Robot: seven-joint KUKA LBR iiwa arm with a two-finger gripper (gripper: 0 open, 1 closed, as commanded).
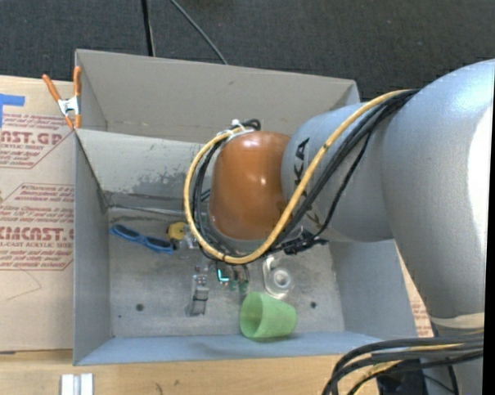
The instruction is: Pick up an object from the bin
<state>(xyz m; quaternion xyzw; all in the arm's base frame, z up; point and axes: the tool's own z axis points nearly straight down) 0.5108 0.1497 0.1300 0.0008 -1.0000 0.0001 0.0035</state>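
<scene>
My gripper (201,295) reaches down below the orange wrist cover, close to the bin floor near the front middle. Just right of it a light green plastic cup (267,317) lies on its side by the front wall. A small clear round piece (277,278) rests on the floor just behind the cup. Left of the gripper lies a blue-handled tool (142,238) with a yellow part (178,229) at its right end. I see nothing held in the gripper.
The arm with its orange cover and looped cables comes in from the right and hides the middle and right of the bin. Bare grey floor shows at the front left, between the blue-handled tool and the front wall.
</scene>
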